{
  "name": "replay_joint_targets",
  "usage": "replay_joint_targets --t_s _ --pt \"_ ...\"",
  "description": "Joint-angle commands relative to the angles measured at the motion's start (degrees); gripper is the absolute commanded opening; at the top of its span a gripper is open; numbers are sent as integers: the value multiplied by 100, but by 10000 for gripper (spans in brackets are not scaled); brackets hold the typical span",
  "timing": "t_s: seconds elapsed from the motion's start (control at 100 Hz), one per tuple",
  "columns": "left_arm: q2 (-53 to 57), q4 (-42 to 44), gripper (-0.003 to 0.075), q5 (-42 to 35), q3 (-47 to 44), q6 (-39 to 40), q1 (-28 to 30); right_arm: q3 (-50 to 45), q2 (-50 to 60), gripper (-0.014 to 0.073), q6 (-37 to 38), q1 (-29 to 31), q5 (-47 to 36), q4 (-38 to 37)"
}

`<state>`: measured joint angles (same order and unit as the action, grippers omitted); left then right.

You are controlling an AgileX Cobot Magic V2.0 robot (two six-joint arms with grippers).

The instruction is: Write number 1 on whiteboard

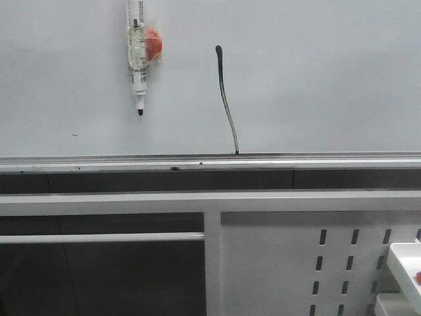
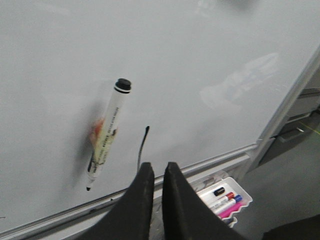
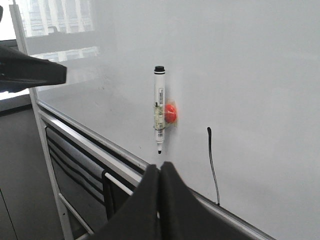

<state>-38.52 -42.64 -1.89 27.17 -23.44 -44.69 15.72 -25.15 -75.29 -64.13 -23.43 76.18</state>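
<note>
The whiteboard [image 1: 316, 79] fills the upper front view, with its silver rail [image 1: 296, 162] along the bottom. The number 1 [image 1: 225, 99] is a thin black stroke that runs from a blob at the top down to the rail. It also shows in the left wrist view [image 2: 142, 147] and the right wrist view [image 3: 212, 165]. A white marker [image 1: 138, 59] hangs tip down on the board by a red magnet [image 1: 153, 43], left of the stroke. My left gripper [image 2: 159, 167] is off the board, empty, with a narrow gap between its fingers. My right gripper [image 3: 160, 166] is shut and empty, also off the board.
A white slotted metal panel [image 1: 296, 263] and frame bars stand below the rail. A white tray [image 2: 225, 200] with several coloured markers sits low beside the board. A dark arm part [image 3: 30, 72] shows at the edge of the right wrist view.
</note>
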Motion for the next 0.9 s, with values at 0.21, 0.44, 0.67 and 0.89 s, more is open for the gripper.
replay_joint_targets --t_s 0.21,0.44,0.67,0.89 --pt "793 46 -20 472 138 -8 3 154 9 -48 -52 29 81 -163" --pt "793 -17 -20 481 138 -8 3 154 9 -48 -52 29 258 -163" --pt "793 -17 -20 481 138 -8 3 154 9 -48 -52 29 258 -163" --pt "793 -17 -20 481 138 -8 3 154 9 -48 -52 29 258 -163"
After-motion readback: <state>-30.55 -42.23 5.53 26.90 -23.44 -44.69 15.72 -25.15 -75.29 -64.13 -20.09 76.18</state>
